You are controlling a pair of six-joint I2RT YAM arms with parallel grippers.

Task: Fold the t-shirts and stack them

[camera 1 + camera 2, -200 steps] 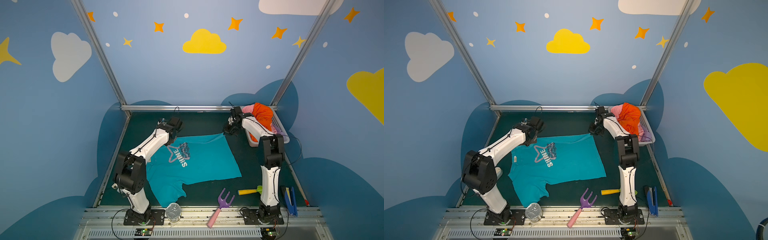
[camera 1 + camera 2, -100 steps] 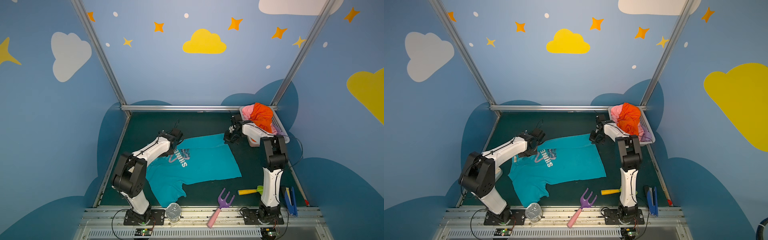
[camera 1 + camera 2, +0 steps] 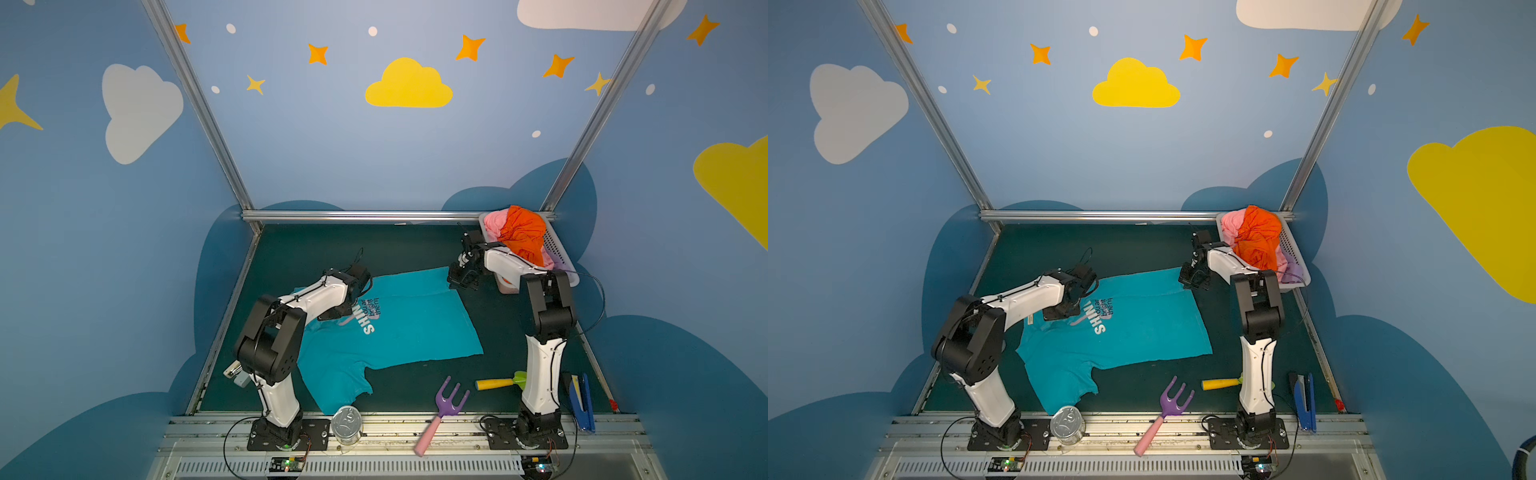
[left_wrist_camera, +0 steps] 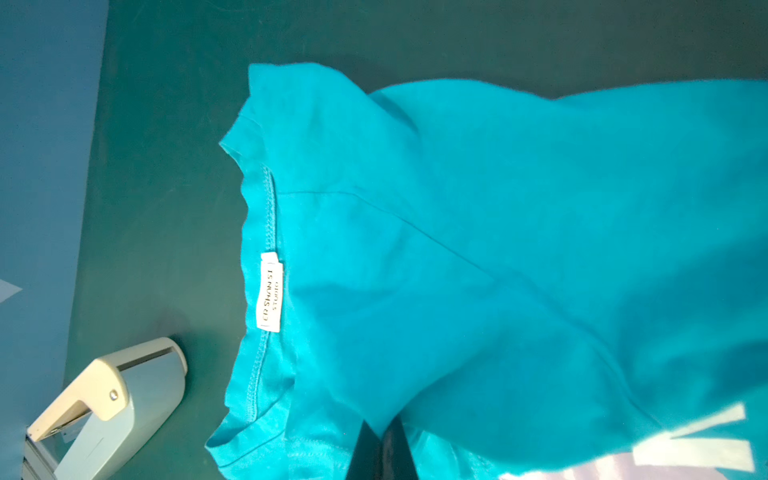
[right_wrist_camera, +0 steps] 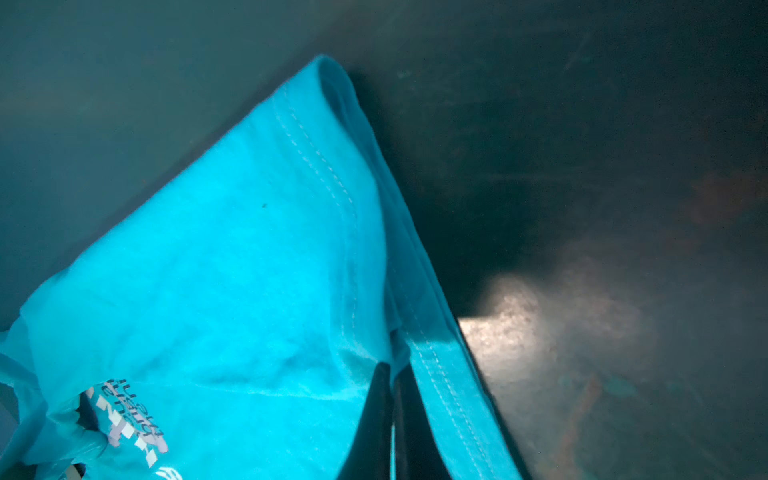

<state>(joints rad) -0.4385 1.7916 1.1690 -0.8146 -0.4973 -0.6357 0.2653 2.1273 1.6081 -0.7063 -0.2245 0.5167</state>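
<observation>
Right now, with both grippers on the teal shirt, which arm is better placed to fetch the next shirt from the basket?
Right, probably. The right gripper pinches the far hem corner of the teal shirt, beside the white basket holding the orange shirt; the left gripper grips near the collar, well away from it.

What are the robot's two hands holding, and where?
Both hold the teal t-shirt. The left gripper pinches a fold near the shoulder, and the right gripper pinches the hem's far corner.

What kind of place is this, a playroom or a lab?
Probably a robot test booth: a left arm and right arm bolted to a metal rail, an aluminium frame, and walls painted with clouds and stars.
</observation>
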